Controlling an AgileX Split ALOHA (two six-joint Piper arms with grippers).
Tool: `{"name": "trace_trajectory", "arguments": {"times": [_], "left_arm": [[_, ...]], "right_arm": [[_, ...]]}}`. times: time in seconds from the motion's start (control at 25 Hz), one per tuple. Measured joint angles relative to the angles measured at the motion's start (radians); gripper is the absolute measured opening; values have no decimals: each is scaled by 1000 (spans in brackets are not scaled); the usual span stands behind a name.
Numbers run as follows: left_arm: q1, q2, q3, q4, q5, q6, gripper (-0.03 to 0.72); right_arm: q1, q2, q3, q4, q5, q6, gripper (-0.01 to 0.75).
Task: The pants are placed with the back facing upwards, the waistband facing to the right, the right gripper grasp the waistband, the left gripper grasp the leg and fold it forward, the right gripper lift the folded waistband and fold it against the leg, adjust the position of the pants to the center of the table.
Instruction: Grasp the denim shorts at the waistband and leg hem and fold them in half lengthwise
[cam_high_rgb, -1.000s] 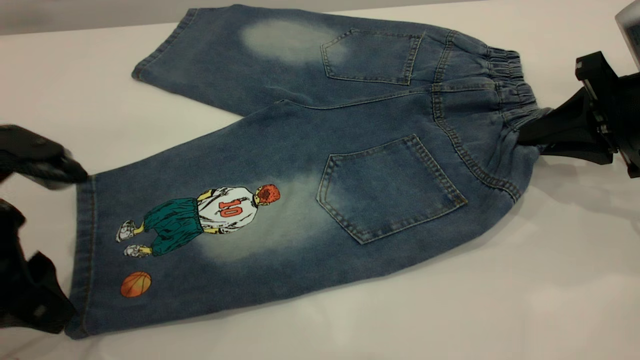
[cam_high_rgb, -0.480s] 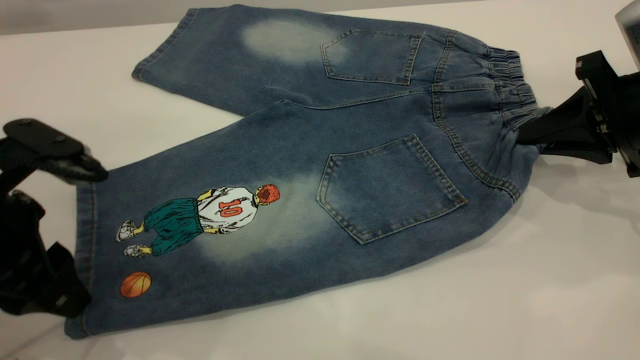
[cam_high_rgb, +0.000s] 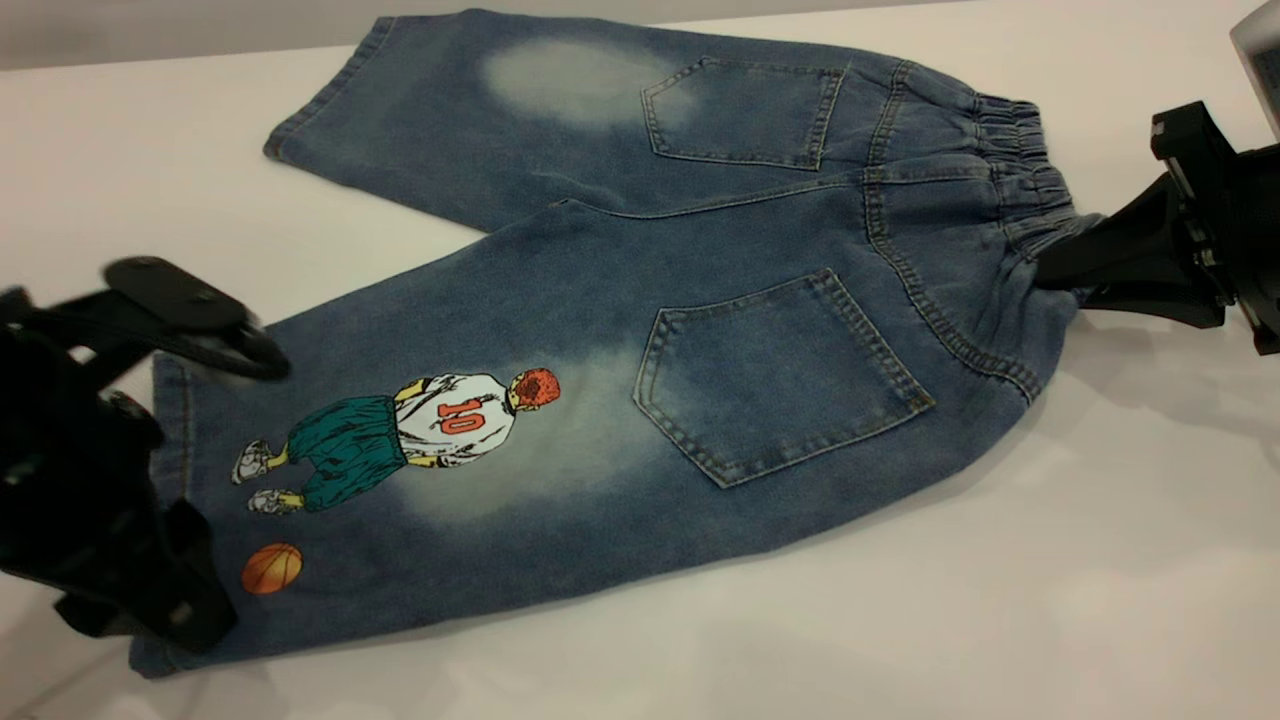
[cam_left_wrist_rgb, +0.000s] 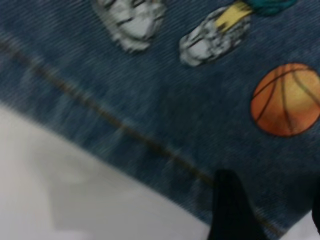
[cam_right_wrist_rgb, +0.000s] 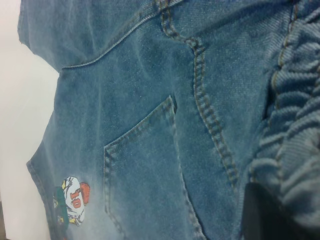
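The pants (cam_high_rgb: 700, 300) lie flat on the table (cam_high_rgb: 900, 620), back pockets up, with the ruffled waistband (cam_high_rgb: 1020, 170) to the right. My right gripper (cam_high_rgb: 1062, 265) is shut on the waistband's near end; in the right wrist view the gathered band (cam_right_wrist_rgb: 295, 125) bunches over its dark finger (cam_right_wrist_rgb: 265, 215). The leg (cam_high_rgb: 560, 440) with the number 10 player print points left. My left gripper (cam_high_rgb: 245, 495) is open and straddles the leg's hem, both fingers near the orange ball (cam_left_wrist_rgb: 286, 99). The hem stitching (cam_left_wrist_rgb: 125, 131) runs between its fingers (cam_left_wrist_rgb: 230, 210).
The plain leg (cam_high_rgb: 450, 110) stretches toward the table's far left. Bare white tabletop lies in front of the shorts and at the far left. A grey object (cam_high_rgb: 1262, 50) shows at the top right corner.
My left gripper has moved right, from beside the hem to over the printed leg's end, still open. The right gripper and the shorts have not moved.
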Motion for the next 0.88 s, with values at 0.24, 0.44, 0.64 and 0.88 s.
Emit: {"name": "trace_trajectory", "arguments": {"times": [0.24,0.44,0.64,0.88], "left_arm": [[-29,8,3,9,-93,1,364],[-29,8,3,9,-89,0,364],[-29,7,3,7,-2,0,364],[-29,7,3,6,-25,-2,364]], "right_arm": [[0,0,0,0,0,0,49],[0,0,0,0,0,0,51],[0,0,0,0,0,0,51],[0,0,0,0,0,0,51]]}}
